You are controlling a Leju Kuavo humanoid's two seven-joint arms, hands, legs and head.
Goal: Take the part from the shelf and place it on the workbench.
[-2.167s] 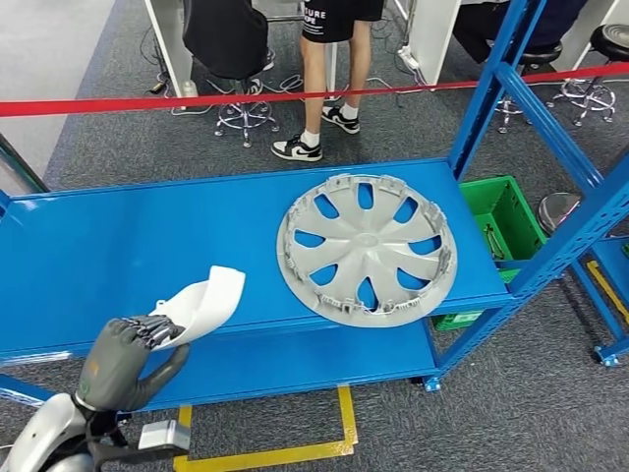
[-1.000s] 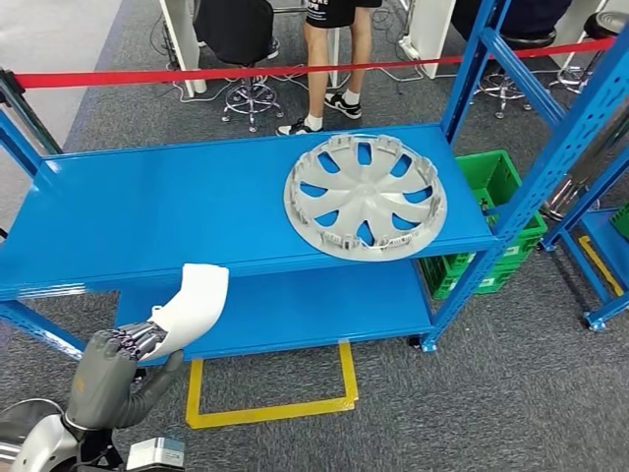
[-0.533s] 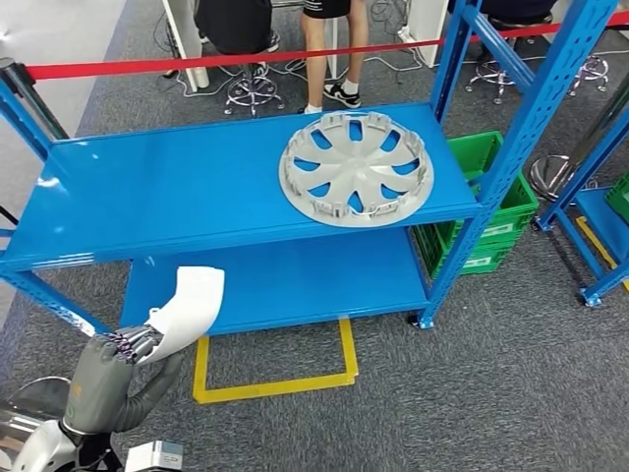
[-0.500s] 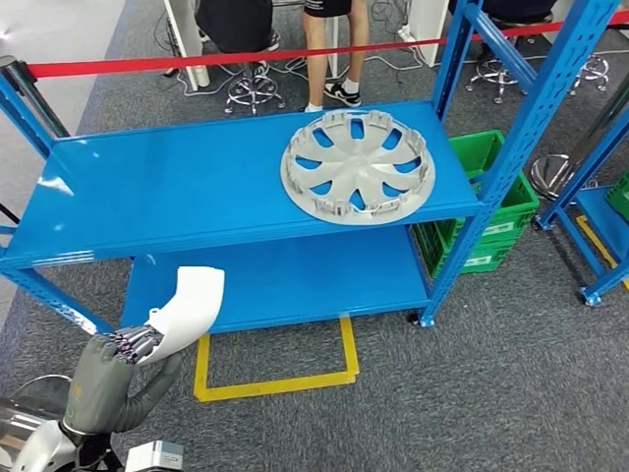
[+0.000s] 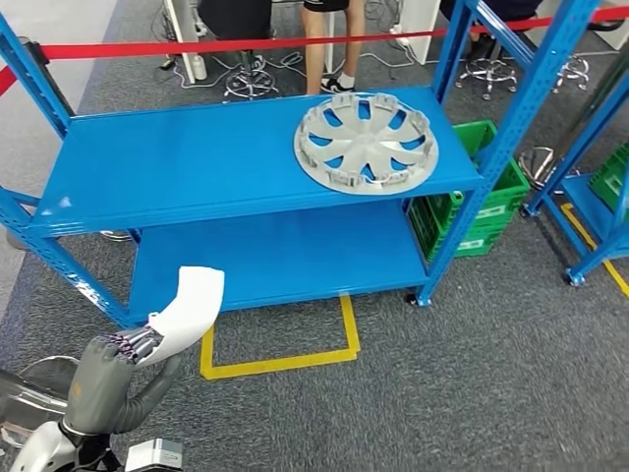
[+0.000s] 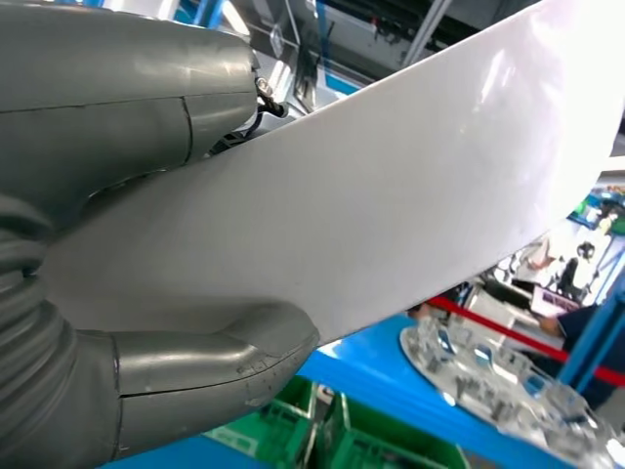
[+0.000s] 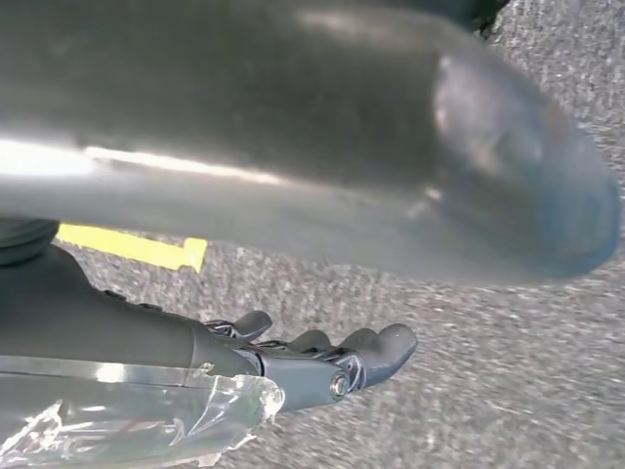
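Observation:
A white curved plastic part (image 5: 190, 304) is held up by my left hand (image 5: 102, 381) at the lower left of the head view, in front of the blue shelf (image 5: 186, 162) and apart from it. In the left wrist view the white part (image 6: 383, 195) lies across the frame, pinched between the thumb and fingers of my left hand (image 6: 110, 322). My right hand (image 7: 316, 363) hangs over grey carpet with its fingers loosely extended and nothing in them.
A silver hubcap (image 5: 366, 143) lies on the shelf's top board at the right. Green crates (image 5: 482, 211) stand beside the shelf's right post. A red barrier rope (image 5: 222, 44) and a person's legs (image 5: 330, 39) are behind. Yellow tape (image 5: 282, 364) marks the carpet.
The whole picture has shifted: the camera has backed away from the shelf, which now looks farther off. My left hand keeps hold of the white part in the same pose.

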